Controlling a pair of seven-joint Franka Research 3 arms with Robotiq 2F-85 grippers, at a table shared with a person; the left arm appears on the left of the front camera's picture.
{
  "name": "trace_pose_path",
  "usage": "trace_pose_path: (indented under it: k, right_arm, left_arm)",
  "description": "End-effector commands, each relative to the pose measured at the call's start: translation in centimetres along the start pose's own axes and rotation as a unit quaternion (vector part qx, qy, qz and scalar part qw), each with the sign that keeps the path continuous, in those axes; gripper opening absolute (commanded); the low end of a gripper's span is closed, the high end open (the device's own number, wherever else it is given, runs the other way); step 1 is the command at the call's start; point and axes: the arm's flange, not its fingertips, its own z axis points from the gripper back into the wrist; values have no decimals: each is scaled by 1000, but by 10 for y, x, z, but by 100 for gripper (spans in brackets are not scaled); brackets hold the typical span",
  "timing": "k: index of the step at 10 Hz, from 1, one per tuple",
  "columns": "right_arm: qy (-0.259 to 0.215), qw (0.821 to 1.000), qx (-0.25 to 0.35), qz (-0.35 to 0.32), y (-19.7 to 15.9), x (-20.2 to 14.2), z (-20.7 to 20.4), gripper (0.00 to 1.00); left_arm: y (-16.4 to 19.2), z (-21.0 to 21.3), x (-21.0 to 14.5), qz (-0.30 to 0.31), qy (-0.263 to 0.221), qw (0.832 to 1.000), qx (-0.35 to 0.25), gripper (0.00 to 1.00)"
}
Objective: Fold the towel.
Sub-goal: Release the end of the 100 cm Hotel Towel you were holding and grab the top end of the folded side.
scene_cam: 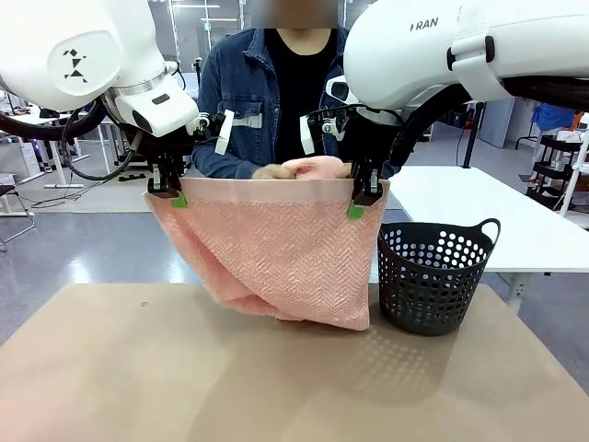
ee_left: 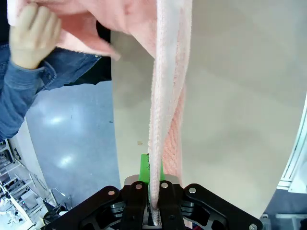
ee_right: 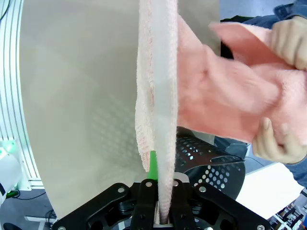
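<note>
The pale pink towel (scene_cam: 276, 253) hangs above the tan table, stretched between both grippers with its plain border band along the top. My left gripper (scene_cam: 175, 196) is shut on its upper left corner, my right gripper (scene_cam: 359, 204) is shut on its upper right corner. In the left wrist view the towel (ee_left: 165, 96) rises edge-on from my shut left gripper (ee_left: 153, 203). The right wrist view has the towel (ee_right: 160, 110) edge-on in my shut right gripper (ee_right: 162, 203). The person's hands (scene_cam: 276, 170) hold the far part of the towel behind the top edge.
A black perforated basket (scene_cam: 433, 276) stands on the table's right side, close to the towel's lower right corner. The tan table (scene_cam: 138, 368) is bare in front of the towel. The person stands at the far side, behind the towel.
</note>
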Motion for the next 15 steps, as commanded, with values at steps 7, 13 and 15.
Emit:
trace_pose_path:
  k: [7, 13, 15]
  right_arm:
    - [0, 1000, -1, 1, 0, 1, 1, 0]
    - [0, 1000, -1, 1, 0, 1, 1, 0]
    - [0, 1000, -1, 1, 0, 1, 1, 0]
  left_arm:
    - [1, 1, -2, -4, 7, 1000, 6, 0]
    - [1, 1, -2, -4, 7, 1000, 6, 0]
    - [1, 1, -2, -4, 7, 1000, 6, 0]
